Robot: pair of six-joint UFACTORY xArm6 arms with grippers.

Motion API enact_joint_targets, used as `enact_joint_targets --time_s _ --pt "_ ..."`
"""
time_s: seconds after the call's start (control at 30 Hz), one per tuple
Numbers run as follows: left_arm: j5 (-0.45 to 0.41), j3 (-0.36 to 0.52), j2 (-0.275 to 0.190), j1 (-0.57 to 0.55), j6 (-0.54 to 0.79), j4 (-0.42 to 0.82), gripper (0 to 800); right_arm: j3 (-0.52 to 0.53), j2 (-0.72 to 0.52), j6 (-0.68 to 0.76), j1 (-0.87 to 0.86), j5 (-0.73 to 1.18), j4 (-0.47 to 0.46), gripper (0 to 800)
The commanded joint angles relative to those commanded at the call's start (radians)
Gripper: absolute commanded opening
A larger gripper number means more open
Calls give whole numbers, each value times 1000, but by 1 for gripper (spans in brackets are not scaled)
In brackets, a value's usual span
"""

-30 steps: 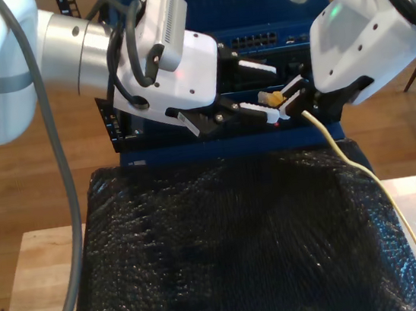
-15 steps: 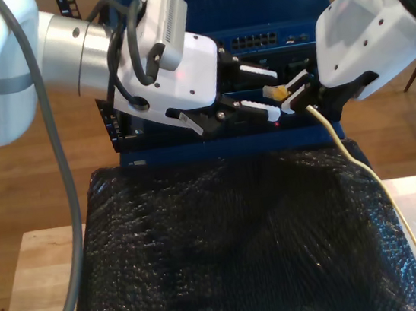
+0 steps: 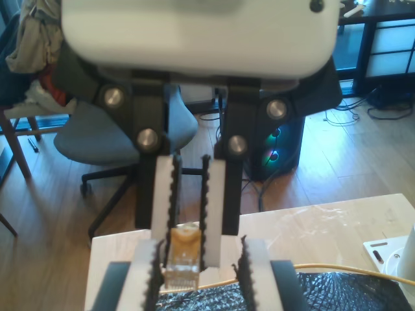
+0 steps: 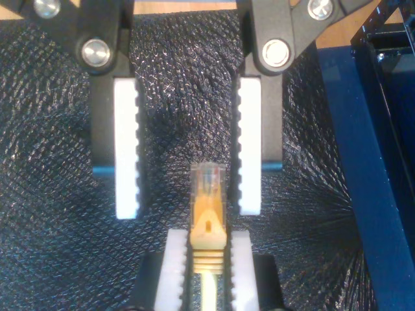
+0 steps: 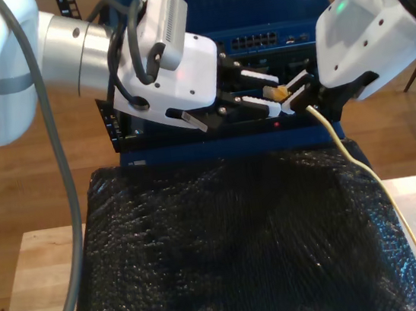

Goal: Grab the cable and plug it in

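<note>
My first gripper (image 5: 296, 95), the end effector at the exterior view's right, is clenched on the cable (image 5: 345, 149) just behind its plug. The first wrist view shows its two toothed fingers (image 3: 164, 194) drawn close together with the yellow boot of the connector (image 3: 183, 262) pinched between them. From there the pale yellow cable drops to the black padded mat (image 5: 236, 251) and runs along the mat's right edge toward the near side of the table (image 5: 40, 277).

My second gripper (image 5: 257, 88), the end effector at the exterior view's left, is closing, its jaws only partly open. In the second wrist view the clear tip of the connector (image 4: 207, 178) points into the gap between its toothed pads (image 4: 126, 149), nearer one pad than the other and touching neither as far as can be told.

Both end effectors meet nose to nose above the far edge of the mat, just in front of the blue equipment rack (image 5: 215, 148).
</note>
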Motion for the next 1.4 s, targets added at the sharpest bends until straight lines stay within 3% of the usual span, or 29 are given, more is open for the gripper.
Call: enact_joint_targets --time_s 0.63,1.2,1.4 --pt "-2 0 0 0 -12 12 175 0 0 0 -2 3 0 6" --pt "-3 0 0 0 -12 12 15 2 0 0 0 2 0 7" --pt "-3 0 0 0 -12 17 3 3 0 0 0 0 0 73"
